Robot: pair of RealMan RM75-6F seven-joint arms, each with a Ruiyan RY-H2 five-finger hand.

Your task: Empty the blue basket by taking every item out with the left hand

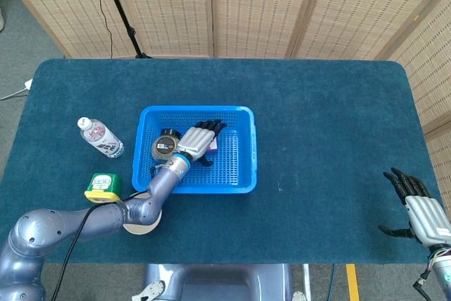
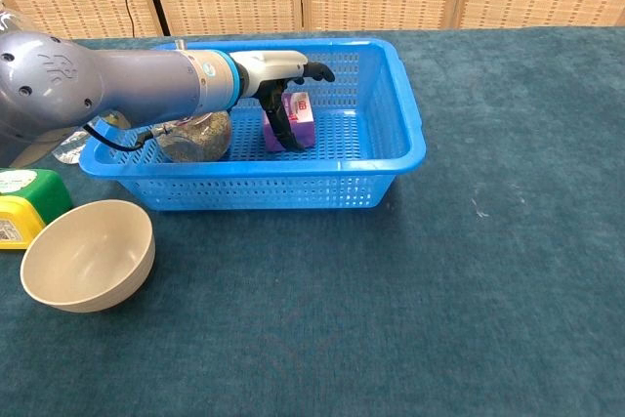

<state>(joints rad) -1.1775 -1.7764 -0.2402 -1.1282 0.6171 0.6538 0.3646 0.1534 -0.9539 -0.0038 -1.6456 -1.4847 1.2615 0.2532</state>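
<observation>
Overhead, the blue-carpeted table [image 1: 317,118] meets wicker screens [image 1: 261,8]; both hands' fingers [image 1: 211,128] spread, holding nothing.

Head view: high above, looking steeply down, takes in whole table [image 1: 324,103], screens behind, floor at left. Chest view: low, near front edge, faces across table [image 2: 508,271] toward screens, much closer. Shared: blue basket [image 1: 243,163] [image 2: 400,144], bowl [image 1: 144,220] [image 2: 88,253], left robot hand [image 1: 197,140] [image 2: 283,80] over basket.
</observation>
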